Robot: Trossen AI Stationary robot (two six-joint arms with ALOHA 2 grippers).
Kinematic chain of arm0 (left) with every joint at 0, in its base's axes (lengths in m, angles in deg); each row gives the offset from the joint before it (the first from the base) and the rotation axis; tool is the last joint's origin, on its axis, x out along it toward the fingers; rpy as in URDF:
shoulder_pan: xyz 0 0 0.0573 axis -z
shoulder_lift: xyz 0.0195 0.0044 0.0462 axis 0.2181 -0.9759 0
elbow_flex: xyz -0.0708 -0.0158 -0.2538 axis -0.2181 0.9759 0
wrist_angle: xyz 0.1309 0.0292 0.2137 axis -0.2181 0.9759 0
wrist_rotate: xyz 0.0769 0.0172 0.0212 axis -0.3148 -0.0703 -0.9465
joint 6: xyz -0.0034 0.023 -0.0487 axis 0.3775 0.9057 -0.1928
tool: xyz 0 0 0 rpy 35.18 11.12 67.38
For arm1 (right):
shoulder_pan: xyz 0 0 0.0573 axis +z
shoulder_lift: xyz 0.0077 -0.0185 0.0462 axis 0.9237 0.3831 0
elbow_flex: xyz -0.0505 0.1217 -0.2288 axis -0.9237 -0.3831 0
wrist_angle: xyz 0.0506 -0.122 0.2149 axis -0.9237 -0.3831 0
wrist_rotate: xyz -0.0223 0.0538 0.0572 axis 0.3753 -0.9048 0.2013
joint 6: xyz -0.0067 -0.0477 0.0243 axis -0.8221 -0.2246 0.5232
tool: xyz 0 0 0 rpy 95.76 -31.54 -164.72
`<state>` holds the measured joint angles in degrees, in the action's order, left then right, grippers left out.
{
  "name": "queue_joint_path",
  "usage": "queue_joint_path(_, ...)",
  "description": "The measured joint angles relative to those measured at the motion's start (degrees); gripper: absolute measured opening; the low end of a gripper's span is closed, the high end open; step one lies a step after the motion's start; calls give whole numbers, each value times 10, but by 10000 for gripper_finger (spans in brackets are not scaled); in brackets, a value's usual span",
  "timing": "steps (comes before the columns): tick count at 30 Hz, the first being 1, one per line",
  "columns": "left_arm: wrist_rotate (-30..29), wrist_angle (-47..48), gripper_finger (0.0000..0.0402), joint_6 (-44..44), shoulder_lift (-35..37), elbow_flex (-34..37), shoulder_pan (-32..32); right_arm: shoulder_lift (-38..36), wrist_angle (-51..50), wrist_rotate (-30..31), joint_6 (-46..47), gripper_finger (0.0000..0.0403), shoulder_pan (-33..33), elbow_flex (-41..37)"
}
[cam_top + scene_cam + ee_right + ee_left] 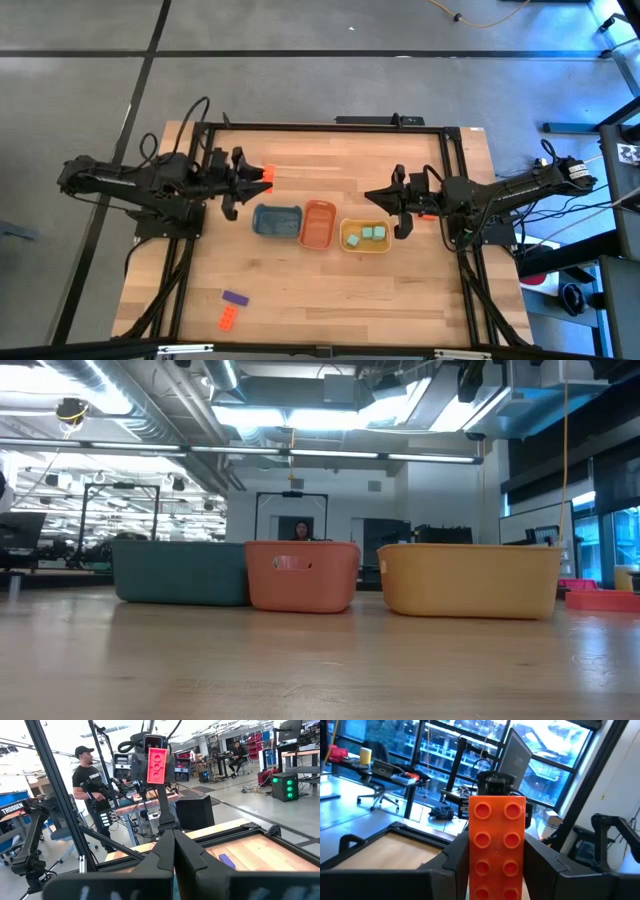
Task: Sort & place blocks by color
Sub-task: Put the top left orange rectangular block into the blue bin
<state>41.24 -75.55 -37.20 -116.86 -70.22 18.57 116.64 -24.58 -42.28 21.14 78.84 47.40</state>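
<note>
My left gripper (262, 178) hovers above the table's left half, left of the trays, shut on an orange-red block (497, 835). That block also shows far off in the right wrist view (156, 766). My right gripper (372, 196) waits shut and empty above the table's right half, behind the yellow tray (344, 228). Three mint green blocks (365, 236) lie in that tray. A purple block (235, 298) and another orange-red block (229, 319) lie flat on the table near its front left. My left gripper pinches the orange-red block by its two long sides (470, 862) between the two fingers (451, 862). The fingers lie about level, pointing toward the table's right, across the block. The block sticks out past the fingertips, studs facing the wrist camera, lifted clear of the table.
A blue tray (277, 221), an orange tray (318, 224) and the yellow tray stand in a row at the table's middle. A dark frame (320, 128) runs along the far edge and sides. People (90, 785) are in the room beyond the table.
</note>
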Motion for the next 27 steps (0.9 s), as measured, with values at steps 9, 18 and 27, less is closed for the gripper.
queue_joint_path(9, -6, 1, 130, 0, 1, 0, -1, 0, 0, 0, 0, 0, 0, 0)
queue_joint_path(18, -3, 15, 130, 0, 1, 0, -1, 0, 0, 0, 1, 0, 0, 0)
queue_joint_path(27, 29, 369, 130, 41, -107, -168, -29, 0, 0, 0, 2, 0, 0, 0)
